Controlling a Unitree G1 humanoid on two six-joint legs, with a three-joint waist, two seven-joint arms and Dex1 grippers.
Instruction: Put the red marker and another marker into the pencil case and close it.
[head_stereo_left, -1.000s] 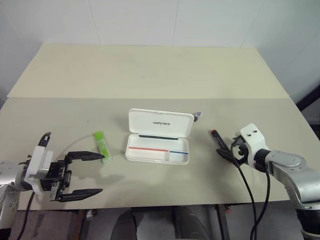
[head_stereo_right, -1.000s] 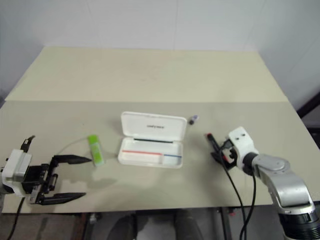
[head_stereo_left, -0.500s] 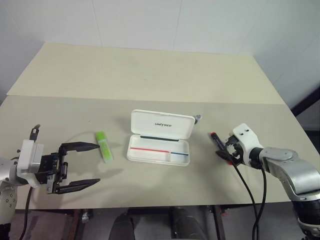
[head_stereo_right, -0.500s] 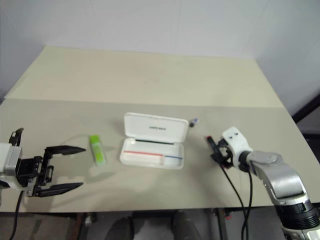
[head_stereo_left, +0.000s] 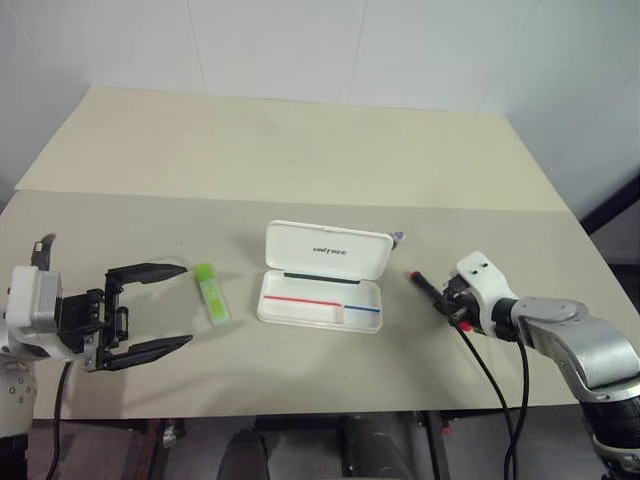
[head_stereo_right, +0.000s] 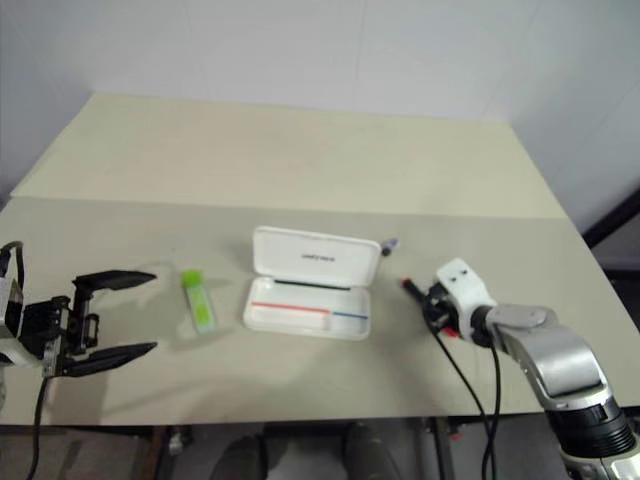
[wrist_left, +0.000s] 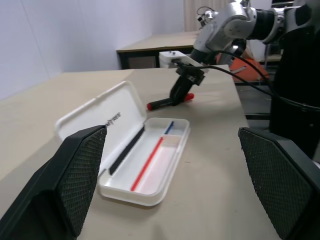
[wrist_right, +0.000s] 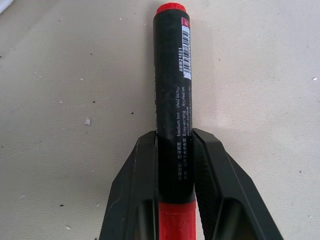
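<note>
- The red marker (wrist_right: 172, 105) carries a white barcode sticker reading "AWM21601" near its red tip, and small white print along the black barrel where "Medium line" and "Vivid colour" can be made out; the rest of that print is too fine to read.
- The right gripper (wrist_right: 175, 165) has its two black fingers (wrist_right: 137, 185) pressed tight against both sides of the marker's barrel, just ahead of the red cap end, with the marker lying along the line of the fingers.
- The marker sits low over the table (head_stereo_left: 300, 150), on the right side of the pencil case (head_stereo_left: 322, 302) and apart from it.
- The pencil case lies open near the middle of the table, its lid tipped back; the lid bears small dark lettering that cannot be read for certain. Inside run a red line, a blue line and a black strip.
- The green marker (head_stereo_left: 211, 293) lies flat on the table to the left of the case, apart from it.
- The left gripper (head_stereo_left: 148, 310) stands spread wide and holds nothing, near the table's front-left edge, with the green marker just beyond its upper finger.
- A small grey bit (head_stereo_left: 398, 237) lies just off the lid's far right corner.
- The far half of the table is bare.
</note>
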